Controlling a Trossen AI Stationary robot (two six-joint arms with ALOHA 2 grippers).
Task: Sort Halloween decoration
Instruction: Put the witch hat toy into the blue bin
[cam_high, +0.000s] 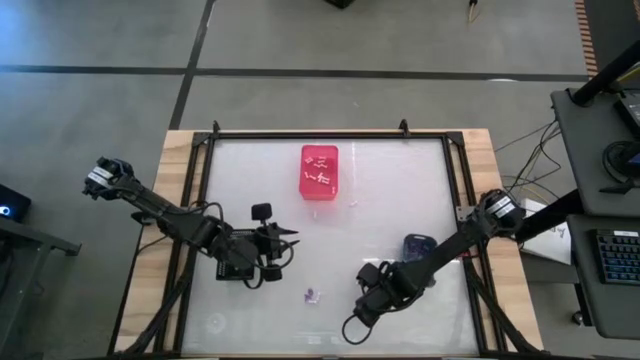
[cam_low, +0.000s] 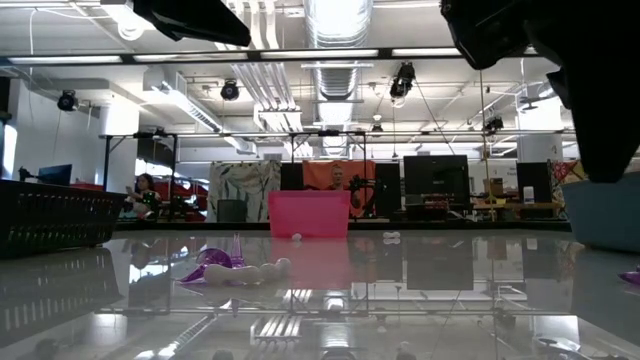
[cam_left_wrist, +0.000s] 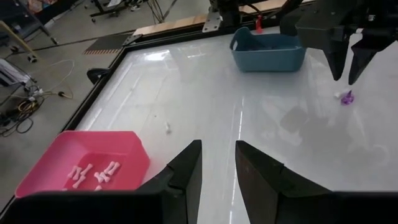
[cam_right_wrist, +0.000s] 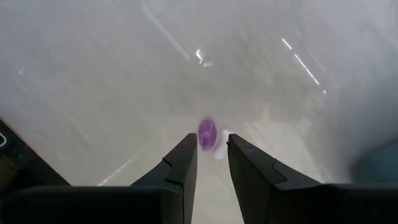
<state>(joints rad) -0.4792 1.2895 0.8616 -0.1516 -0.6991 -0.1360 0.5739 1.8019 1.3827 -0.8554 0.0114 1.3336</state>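
A purple decoration piece (cam_high: 311, 295) lies on the white table near its front edge, with a small white piece (cam_low: 270, 269) beside it. My right gripper (cam_right_wrist: 211, 152) hangs open above the table, pointing steeply down, and the purple piece (cam_right_wrist: 207, 134) lies just beyond its fingertips. My left gripper (cam_left_wrist: 217, 152) is open and holds nothing; it hovers left of centre (cam_high: 283, 239), pointing toward the table's right. Another white piece (cam_left_wrist: 168, 129) lies loose near the pink bin.
A pink bin (cam_high: 319, 172) holding several white pieces stands at the far middle. A grey-blue bin (cam_left_wrist: 267, 50) sits right of centre, partly under my right arm. The low view shows a black basket (cam_low: 50, 215) at the left and another purple piece (cam_low: 630, 277) at the right.
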